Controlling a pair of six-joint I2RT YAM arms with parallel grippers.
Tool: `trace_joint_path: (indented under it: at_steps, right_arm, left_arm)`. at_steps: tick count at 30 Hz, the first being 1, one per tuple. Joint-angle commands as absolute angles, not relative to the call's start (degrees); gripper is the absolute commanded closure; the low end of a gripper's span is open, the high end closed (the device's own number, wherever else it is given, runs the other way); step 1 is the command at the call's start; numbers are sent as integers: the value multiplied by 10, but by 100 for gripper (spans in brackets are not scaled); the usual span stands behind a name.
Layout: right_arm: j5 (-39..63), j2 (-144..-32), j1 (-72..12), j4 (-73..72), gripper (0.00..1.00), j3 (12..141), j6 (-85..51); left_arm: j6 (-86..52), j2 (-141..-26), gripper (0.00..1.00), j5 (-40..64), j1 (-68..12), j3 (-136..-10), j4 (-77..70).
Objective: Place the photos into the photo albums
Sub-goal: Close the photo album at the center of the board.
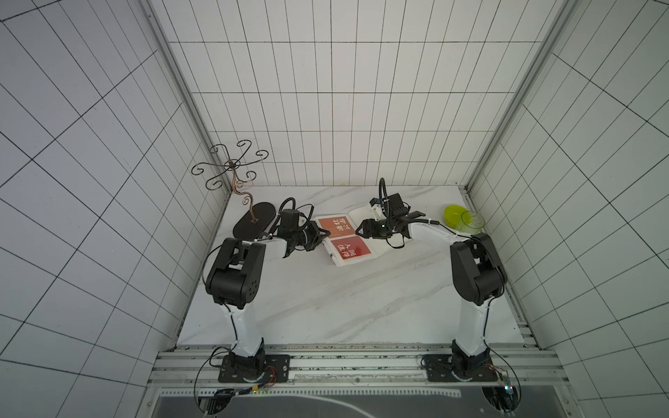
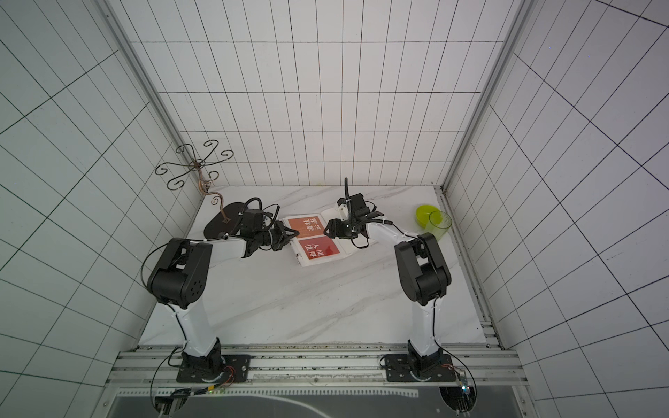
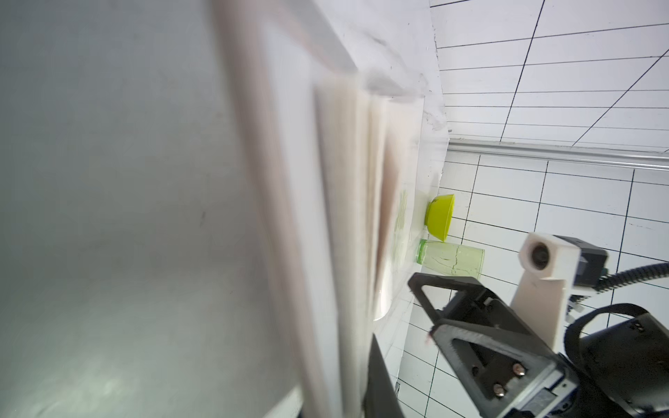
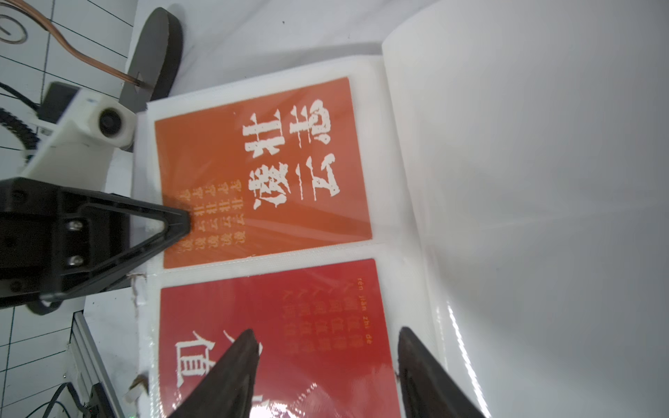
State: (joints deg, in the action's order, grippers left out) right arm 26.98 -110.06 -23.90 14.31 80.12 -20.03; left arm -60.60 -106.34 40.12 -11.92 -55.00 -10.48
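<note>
Album (image 4: pixel 506 181) lies open, holding orange card (image 4: pixel 260 170) and red card (image 4: pixel 289 325).

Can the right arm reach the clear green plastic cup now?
Probably yes. The clear green plastic cup stands beside the yellow-green bowl, close to the right arm's elbow, with nothing between; the open right claw would have to swing back from the white photo album.

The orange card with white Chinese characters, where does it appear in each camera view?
Top view: the orange card with white Chinese characters lies mid-table, just beyond the flat red card.
Top view: the orange card in the same spot, beyond the red card.
Left wrist: not visible; only blurred page edges of the open white album.
Right wrist: large, mid-picture; the shut black left gripper is at its edge.
Shared landmark: the red card beside it.
</note>
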Motion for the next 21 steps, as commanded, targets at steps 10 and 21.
trace_joint_path:
  at_steps: [10,21]
  right_arm:
    - [126,-1068,-238,182,39,756,-184]
    - [-10,-1116,-228,242,35,785,-177]
  left_arm:
    - [-532,-868,100,401,-90,-431,43]
    - [-472,-686,100,328,-59,-338,145]
